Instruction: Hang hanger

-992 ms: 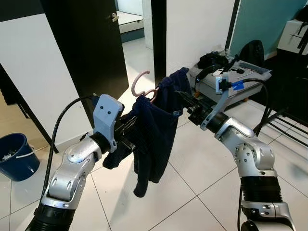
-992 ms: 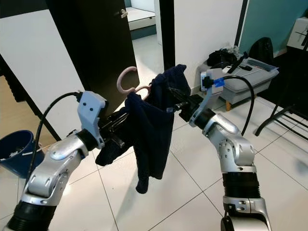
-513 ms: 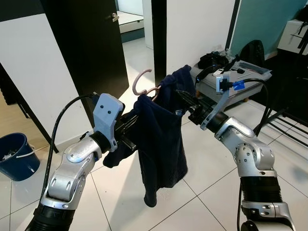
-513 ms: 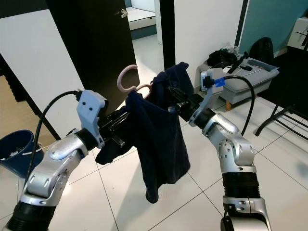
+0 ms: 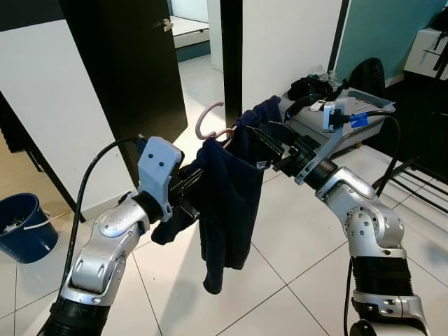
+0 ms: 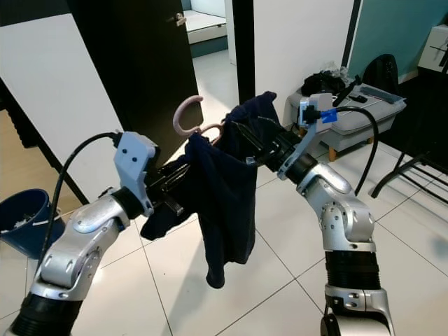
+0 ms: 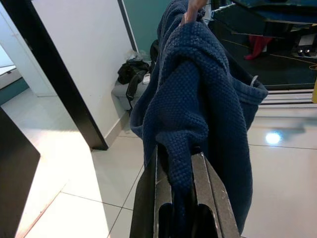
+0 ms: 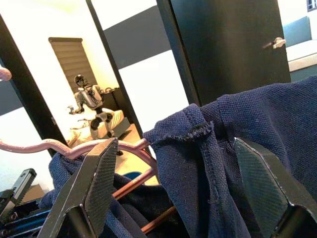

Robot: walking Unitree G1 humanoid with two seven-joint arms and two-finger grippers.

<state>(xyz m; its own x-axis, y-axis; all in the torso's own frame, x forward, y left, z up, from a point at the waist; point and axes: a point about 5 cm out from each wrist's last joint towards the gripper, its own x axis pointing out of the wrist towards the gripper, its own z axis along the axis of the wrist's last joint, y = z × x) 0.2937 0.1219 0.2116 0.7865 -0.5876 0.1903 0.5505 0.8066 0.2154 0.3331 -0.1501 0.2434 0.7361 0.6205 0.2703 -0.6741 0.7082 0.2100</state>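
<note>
A navy knitted garment (image 5: pixel 227 203) hangs on a pink hanger, whose hook (image 5: pixel 206 115) sticks up above it, in mid-air between my two arms. My left gripper (image 5: pixel 189 183) is shut on the garment's left shoulder; in the left wrist view the fabric (image 7: pixel 198 89) bunches between the fingers (image 7: pixel 205 188). My right gripper (image 5: pixel 269 143) is open at the garment's right shoulder. In the right wrist view its fingers (image 8: pixel 96 173) stand wide apart on either side of the cloth (image 8: pixel 237 119), and the pink hanger arm (image 8: pixel 59 148) runs across behind them.
A dark open door (image 5: pixel 133 63) stands behind the hanger, with a lit room beyond. A blue bucket (image 5: pixel 24 227) sits on the floor at the left. A grey case (image 5: pixel 350 115) with clutter and a black rack (image 5: pixel 420 175) are at the right. White tiled floor lies below.
The right gripper has opened and shifted slightly up and right. The garment's lower part dropped, hung longer, and has swung back a little. The left gripper kept its hold.
</note>
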